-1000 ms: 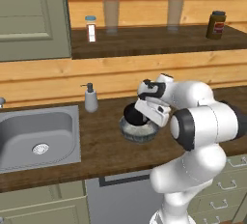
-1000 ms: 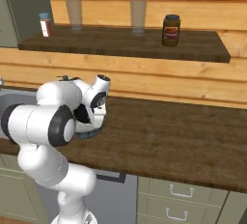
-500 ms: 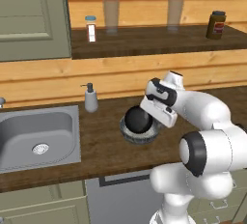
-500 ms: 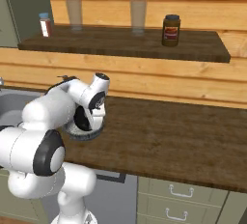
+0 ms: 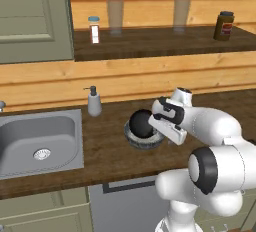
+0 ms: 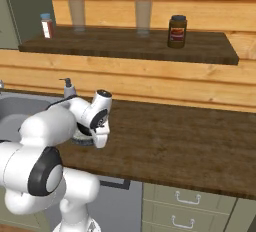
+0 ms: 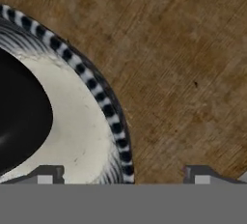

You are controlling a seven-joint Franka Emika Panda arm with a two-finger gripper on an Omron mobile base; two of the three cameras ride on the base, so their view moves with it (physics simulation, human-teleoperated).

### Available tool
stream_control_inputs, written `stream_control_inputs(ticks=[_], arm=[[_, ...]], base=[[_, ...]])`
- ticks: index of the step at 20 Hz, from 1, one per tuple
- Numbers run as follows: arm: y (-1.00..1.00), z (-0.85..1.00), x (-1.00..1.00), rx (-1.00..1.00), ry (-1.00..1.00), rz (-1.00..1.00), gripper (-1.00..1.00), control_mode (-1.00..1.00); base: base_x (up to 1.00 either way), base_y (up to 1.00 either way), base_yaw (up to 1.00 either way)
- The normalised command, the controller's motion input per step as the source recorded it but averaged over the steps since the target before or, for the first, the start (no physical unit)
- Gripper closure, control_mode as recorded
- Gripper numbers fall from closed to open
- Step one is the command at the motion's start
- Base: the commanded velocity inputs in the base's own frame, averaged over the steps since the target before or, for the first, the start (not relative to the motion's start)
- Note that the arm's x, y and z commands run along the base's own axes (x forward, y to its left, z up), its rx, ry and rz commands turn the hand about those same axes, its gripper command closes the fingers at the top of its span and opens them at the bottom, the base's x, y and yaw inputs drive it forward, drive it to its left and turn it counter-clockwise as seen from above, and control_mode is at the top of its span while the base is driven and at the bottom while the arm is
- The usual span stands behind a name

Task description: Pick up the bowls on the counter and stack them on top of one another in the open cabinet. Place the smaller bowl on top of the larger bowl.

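In the left base view the small black bowl sat inside the wide grey bowl on the table just right of the sink, about midway between the front edge and the wall, and the arm had swung lower and further right than a second before. In the right base view the hand hid most of the pair. In the hand view the pincer stood wide, its tips straddling the grey bowl's rim, probably to lift both bowls together to the shelf.

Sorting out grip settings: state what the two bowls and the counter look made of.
Smaller bowl: glossy black, likely glazed ceramic or plastic; it has a soft sheen. Larger bowl: probably glazed stoneware; it has a whitish speckled inside and a ribbed, striped rim. Counter: dark brown wood with visible grain and a matte look.
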Motion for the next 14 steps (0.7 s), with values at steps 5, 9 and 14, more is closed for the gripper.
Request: stream_control_inputs(ticks=[5,9,14], arm=[[0.08,-0.35,0.07,-0.06,0.00,0.00,-1.00,-1.00],[0.08,-0.11,0.01,-0.03,0.00,0.00,1.00,-1.00],[0.00,0.05,-0.02,0.00,-0.01,0.00,1.00,-1.00]], base=[[0.00,0.00,0.00],[0.00,0.00,0.00],[0.00,0.00,0.00]])
